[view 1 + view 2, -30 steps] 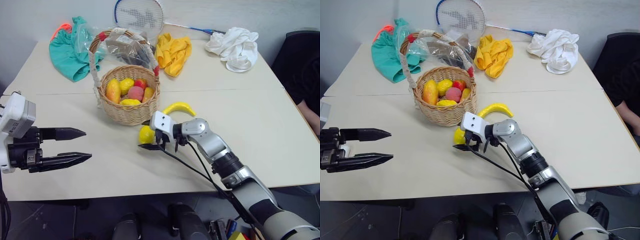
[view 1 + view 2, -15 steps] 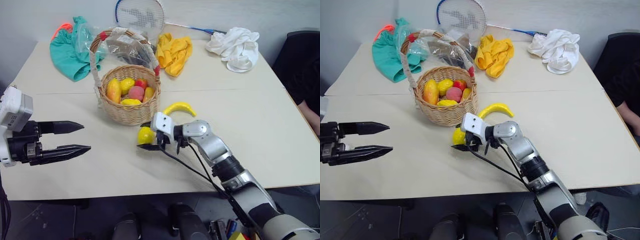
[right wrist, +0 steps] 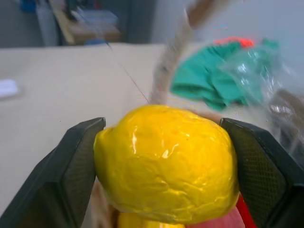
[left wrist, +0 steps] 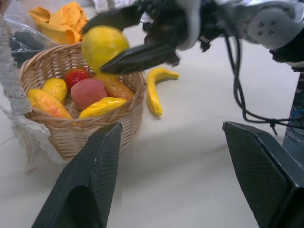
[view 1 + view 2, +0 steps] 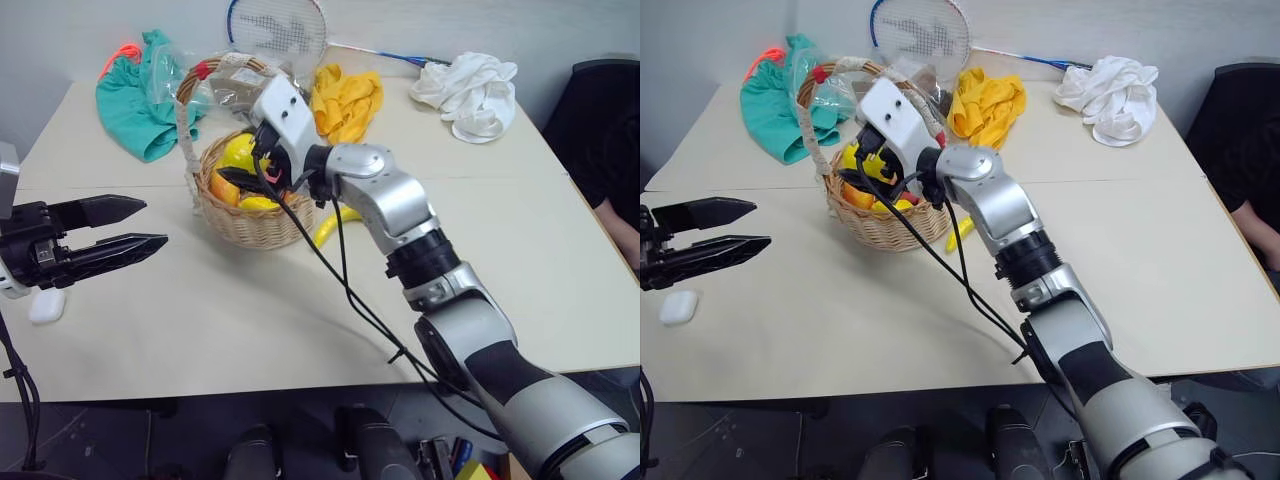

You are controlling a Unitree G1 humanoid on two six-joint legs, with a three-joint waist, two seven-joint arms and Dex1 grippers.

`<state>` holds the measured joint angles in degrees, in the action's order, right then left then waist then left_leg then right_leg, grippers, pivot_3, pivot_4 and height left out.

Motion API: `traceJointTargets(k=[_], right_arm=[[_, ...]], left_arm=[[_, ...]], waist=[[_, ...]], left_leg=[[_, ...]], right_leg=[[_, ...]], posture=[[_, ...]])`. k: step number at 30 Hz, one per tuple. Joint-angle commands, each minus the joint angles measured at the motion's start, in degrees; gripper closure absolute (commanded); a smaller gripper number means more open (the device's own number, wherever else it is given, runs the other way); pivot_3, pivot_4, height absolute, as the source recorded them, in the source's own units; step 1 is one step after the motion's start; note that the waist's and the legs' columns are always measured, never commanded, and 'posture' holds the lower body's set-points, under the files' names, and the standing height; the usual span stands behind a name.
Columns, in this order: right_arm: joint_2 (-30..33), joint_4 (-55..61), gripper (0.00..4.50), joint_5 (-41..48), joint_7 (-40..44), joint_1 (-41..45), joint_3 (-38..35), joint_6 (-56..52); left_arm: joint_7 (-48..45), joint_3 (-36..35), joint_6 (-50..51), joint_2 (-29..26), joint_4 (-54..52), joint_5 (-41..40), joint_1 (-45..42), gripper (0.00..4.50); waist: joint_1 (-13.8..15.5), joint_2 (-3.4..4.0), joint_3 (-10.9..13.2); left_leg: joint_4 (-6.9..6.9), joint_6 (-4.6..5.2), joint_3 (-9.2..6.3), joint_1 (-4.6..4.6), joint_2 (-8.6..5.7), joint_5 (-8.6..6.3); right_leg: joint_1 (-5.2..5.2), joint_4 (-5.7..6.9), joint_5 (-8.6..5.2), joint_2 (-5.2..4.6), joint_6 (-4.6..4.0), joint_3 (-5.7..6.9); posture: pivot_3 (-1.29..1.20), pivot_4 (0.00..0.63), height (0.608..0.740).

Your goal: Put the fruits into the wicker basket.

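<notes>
My right hand grips the oval yellow lemon just above the round tan wicker basket. Next I judge: lower, release among the fruits. The curved yellow banana waits on the worktop, right of the basket. Left hand hangs open, empty.

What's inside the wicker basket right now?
The basket holds small yellow, orange, pink and red fruits. The right gripper holds the lemon just above them. The basket's bottom is covered.
</notes>
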<state>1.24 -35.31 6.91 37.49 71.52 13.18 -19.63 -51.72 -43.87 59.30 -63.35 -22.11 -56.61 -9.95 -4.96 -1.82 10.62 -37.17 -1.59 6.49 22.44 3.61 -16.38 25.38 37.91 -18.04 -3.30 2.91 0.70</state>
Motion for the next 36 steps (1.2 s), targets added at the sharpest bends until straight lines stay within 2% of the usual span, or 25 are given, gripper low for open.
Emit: traceJointTargets(k=[1, 6, 9, 11, 14, 17, 20, 22, 27, 30, 36], right_arm=[[-0.8, -5.4, 0.02, -1.1, 0.0, 2.6, -1.4, 4.4], [1.0, 0.1, 0.02, 2.1, 3.8, 1.1, -3.9, -0.4], [5.3, 14.3, 0.02, 8.6, 8.1, -3.0, -6.8, -10.9], [13.7, 29.2, 0.02, 15.3, 14.3, -8.4, -8.9, -19.9], [27.7, 42.7, 0.02, 19.7, 21.9, -16.5, -10.5, -25.7], [40.3, 47.9, 0.02, 19.3, 26.0, -24.4, -12.3, -25.6], [45.5, 46.9, 0.02, 17.8, 24.5, -29.1, -13.8, -25.1], [46.2, 45.3, 0.02, 15.7, 23.4, -30.2, -12.7, -22.7], [39.0, 30.6, 0.02, 8.4, 16.9, -25.4, -7.7, -15.1], [33.2, 16.6, 0.02, 3.3, 13.3, -19.5, -4.9, -8.9], [22.6, -12.0, 0.02, -3.3, 10.0, -8.0, -2.1, 2.4]], left_arm=[[1.3, -1.0, -1.0, 0.2, -1.8, -1.4, -0.7, 0.96], [2.4, -0.6, -1.4, 1.1, -2.4, -2.4, -0.7, 0.96], [3.3, 0.7, -1.9, 2.0, -2.5, -2.9, -1.4, 0.96], [3.5, 2.8, -2.6, 2.6, -2.8, -3.0, -2.4, 0.96], [2.6, 5.0, -3.3, 2.4, -2.6, -3.1, -3.1, 0.96], [2.0, 7.0, -4.2, 2.1, -1.5, -2.8, -4.5, 0.96], [1.4, 9.7, -5.4, 2.0, -0.6, -2.2, -6.3, 0.96], [1.3, 10.9, -5.8, 2.2, -0.4, -2.2, -7.2, 0.96], [1.4, 14.0, -6.6, 2.9, -0.8, -2.7, -9.4, 0.96], [1.6, 15.9, -7.0, 3.3, -1.2, -2.6, -10.9, 0.96], [2.3, 18.0, -7.0, 3.7, -2.5, -3.3, -13.3, 0.96]], waist=[[0.0, 0.00, 0.0], [-0.1, 0.01, 0.0], [0.1, 0.01, 0.0], [0.6, 0.01, 0.0], [2.1, 0.01, 0.0], [2.9, 0.00, 0.0], [2.3, 0.01, 0.0], [1.7, -0.02, 0.0], [0.9, -0.02, 0.0], [0.5, 0.00, 0.0], [0.0, 0.01, 0.1]], left_leg=[[0.00, 0.01, 0.00, 0.06, 0.00, -0.01], [0.00, 0.08, 0.02, 0.29, 0.02, -0.05], [0.01, 0.07, -0.02, 0.30, 0.06, -0.05], [0.00, 0.06, -0.11, 0.33, 0.07, -0.04], [-0.13, 0.16, -0.28, 0.51, 0.02, -0.10], [-0.22, 0.38, -0.22, 0.53, -0.08, -0.22], [-0.27, 0.45, 0.05, 0.34, -0.07, -0.25], [-0.18, 0.49, 0.26, -0.01, -0.06, -0.24], [-0.15, 0.21, 0.40, -0.36, 0.11, -0.14], [-0.15, -0.20, 0.44, -0.30, 0.13, 0.10], [-0.11, -0.19, 0.54, -0.17, 0.19, 0.09]], right_leg=[[0.00, 0.02, 0.01, 0.00, 0.01, 0.01], [0.13, -0.07, 0.05, 0.01, 0.10, 0.01], [0.14, -0.06, 0.05, 0.04, 0.09, 0.05], [0.12, -0.06, 0.05, 0.04, 0.09, 0.11], [0.10, -0.17, 0.07, 0.00, 0.13, 0.26], [0.08, -0.45, 0.09, -0.05, 0.18, 0.24], [0.08, -0.36, 0.14, 0.03, 0.26, 0.00], [0.00, -0.17, 0.14, 0.12, 0.26, -0.22], [-0.12, -0.08, 0.24, 0.82, 0.09, -0.70], [0.00, -0.01, 0.25, 0.90, 0.07, -0.82], [0.11, -0.11, 0.24, 0.90, 0.07, -0.90]], posture=[[0.00, 0.150, 0.740], [0.00, 0.150, 0.740], [0.00, 0.150, 0.740], [0.00, 0.150, 0.740], [0.00, 0.150, 0.740], [0.00, 0.150, 0.740], [0.00, 0.150, 0.740], [0.00, 0.150, 0.740], [0.00, 0.150, 0.740], [0.00, 0.150, 0.740], [0.00, 0.150, 0.740]])
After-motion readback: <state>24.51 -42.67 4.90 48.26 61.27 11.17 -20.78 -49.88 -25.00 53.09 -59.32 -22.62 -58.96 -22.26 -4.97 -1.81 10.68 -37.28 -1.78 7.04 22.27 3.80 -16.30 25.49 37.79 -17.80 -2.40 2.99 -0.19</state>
